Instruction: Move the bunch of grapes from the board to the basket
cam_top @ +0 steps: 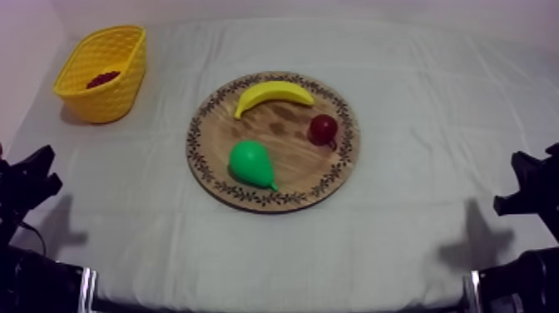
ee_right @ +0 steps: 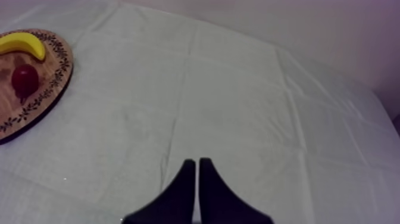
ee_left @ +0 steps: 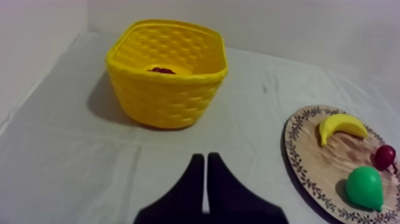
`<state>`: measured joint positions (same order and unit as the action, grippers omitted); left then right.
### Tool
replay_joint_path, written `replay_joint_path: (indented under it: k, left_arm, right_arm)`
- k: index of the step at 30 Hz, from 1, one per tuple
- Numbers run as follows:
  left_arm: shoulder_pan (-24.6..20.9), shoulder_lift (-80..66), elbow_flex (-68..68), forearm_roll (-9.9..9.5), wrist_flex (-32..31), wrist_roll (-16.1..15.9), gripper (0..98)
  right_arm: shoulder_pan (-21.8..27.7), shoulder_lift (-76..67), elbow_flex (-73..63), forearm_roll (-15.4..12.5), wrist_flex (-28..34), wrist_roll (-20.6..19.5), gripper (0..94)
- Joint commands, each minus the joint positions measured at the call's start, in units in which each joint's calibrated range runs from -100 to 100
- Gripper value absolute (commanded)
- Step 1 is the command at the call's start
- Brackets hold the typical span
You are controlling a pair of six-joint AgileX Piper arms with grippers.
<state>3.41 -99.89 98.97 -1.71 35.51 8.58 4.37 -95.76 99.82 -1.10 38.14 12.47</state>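
Both raised at sides; left gripper (ee_left: 205, 157) closed, empty; right gripper (ee_right: 196, 161) likewise

Inside the basket (cam_top: 112, 96), well apart from the board (cam_top: 291, 171), a dark red lump (cam_top: 103, 79) lies mostly hidden behind the woven wall, too small to name. In the right wrist view the edge cuts off part of the board and the banana (ee_right: 21, 44) on it.

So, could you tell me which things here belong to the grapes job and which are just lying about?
Belonging to the job:
wooden board; yellow basket; bunch of grapes, probably the dark red lump lying in the basket.

Just lying about, all on the board:
banana; pear; small red fruit.
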Motion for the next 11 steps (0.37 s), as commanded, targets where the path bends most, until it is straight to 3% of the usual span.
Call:
replay_joint_path:
  k: [1,11]
  left_arm:
    - [0.0,-0.1,0.1,-0.08,-0.8,0.1,0.0]
    - [0.1,-0.1,0.4,-0.16,-1.5,0.3,0.0]
  right_arm:
    - [0.0,0.0,0.0,0.0,0.0,0.0,0.3]
    - [0.0,0.0,0.0,0.0,0.0,0.0,0.3]
